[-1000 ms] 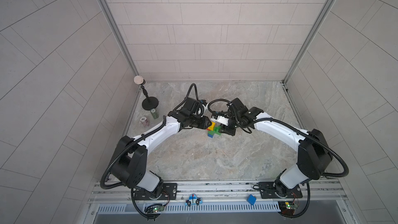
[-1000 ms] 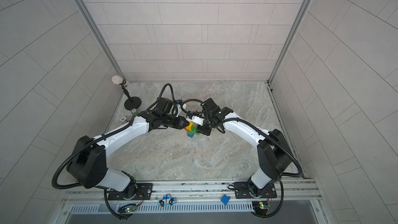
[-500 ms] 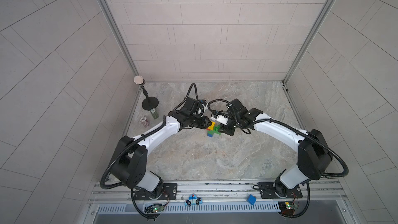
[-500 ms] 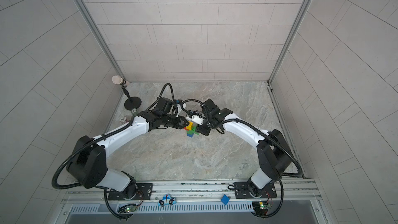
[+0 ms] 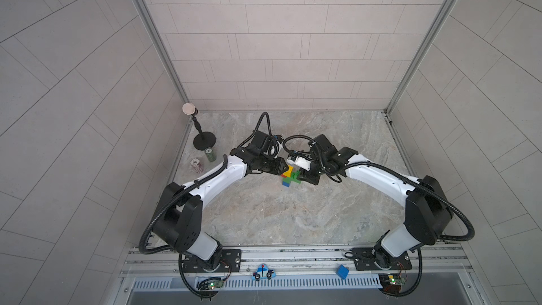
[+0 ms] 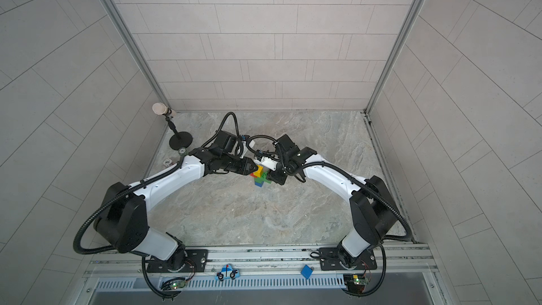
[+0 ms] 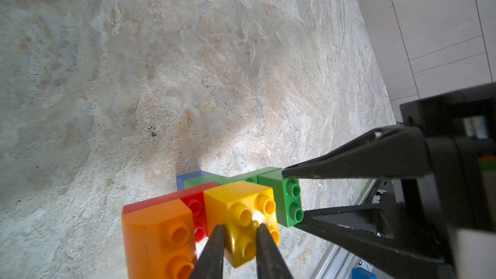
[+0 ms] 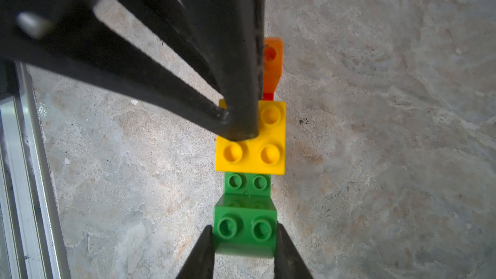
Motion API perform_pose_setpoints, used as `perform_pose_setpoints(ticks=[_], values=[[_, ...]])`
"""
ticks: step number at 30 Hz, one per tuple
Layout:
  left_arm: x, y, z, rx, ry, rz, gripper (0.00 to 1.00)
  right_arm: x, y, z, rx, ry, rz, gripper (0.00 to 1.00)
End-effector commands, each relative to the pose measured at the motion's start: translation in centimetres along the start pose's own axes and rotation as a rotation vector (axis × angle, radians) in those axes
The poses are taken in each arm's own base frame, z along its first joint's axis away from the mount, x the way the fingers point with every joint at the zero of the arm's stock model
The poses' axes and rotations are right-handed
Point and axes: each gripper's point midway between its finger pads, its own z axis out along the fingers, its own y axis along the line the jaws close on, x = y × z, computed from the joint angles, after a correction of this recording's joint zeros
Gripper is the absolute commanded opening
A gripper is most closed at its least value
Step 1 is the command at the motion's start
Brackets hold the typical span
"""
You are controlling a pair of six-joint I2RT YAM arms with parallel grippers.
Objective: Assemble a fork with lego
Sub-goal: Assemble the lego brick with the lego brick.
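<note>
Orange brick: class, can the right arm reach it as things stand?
Probably not: the left gripper, on the yellow brick, blocks the orange brick, and the right gripper clasps the green brick.

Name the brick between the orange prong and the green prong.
The yellow brick sits between orange prong and green prong, clearest in the right wrist view.

Grey tiled walls (image 5: 264, 39), marbled stone floor (image 5: 264, 218)
</note>
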Motion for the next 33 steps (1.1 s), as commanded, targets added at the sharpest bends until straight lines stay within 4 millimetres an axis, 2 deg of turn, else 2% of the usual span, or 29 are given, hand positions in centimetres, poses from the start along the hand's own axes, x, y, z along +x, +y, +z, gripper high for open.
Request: perform_pose_setpoints(ticks=[1,5,6,7,10,12,19,20,22,27,33], values=[[1.2,0.1,0.3,-0.006,0.056,0.001,0.24,0.3,0.4,-0.2,0.003,0.001,-0.007,0.46],[1.3,0.1,0.3,-0.005,0.057,0.002,0.24,-1.7,-0.1,-2.1,0.051,-0.097,0.018,0.8],[1.3,0.1,0.3,-0.005,0.057,0.001,0.24,-2.4,-0.3,-2.8,0.069,-0.137,0.029,0.83],[1.3,0.1,0.3,-0.005,0.058,0.002,0.24,-3.0,-0.4,-3.5,0.083,-0.175,0.041,0.98],[1.3,0.2,0.3,-0.007,0.055,0.001,0.24,-4.4,-1.3,-5.3,0.159,-0.32,0.137,0.99],[1.3,0.2,0.4,-0.007,0.056,0.0,0.24,-4.3,-3.1,-6.5,0.253,-0.43,0.338,0.99],[1.2,0.2,0.3,-0.008,0.056,0.001,0.24,-2.0,-4.5,-6.8,0.186,-0.758,0.987,0.99],[1.2,0.2,0.3,-0.009,0.056,0.002,0.24,-0.4,-4.4,-6.0,0.179,-0.763,1.067,0.99],[1.3,0.2,0.3,-0.009,0.056,0.001,0.24,0.7,-4.4,-5.6,0.154,-0.8,1.181,1.0],[1.1,0.1,0.3,-0.008,0.054,0.004,0.24,2.4,-4.4,-5.1,0.045,-0.958,1.363,1.0],[1.1,0.1,0.2,-0.008,0.053,0.004,0.24,1.2,-3.7,-5.1,-0.058,-1.052,1.419,1.0]])
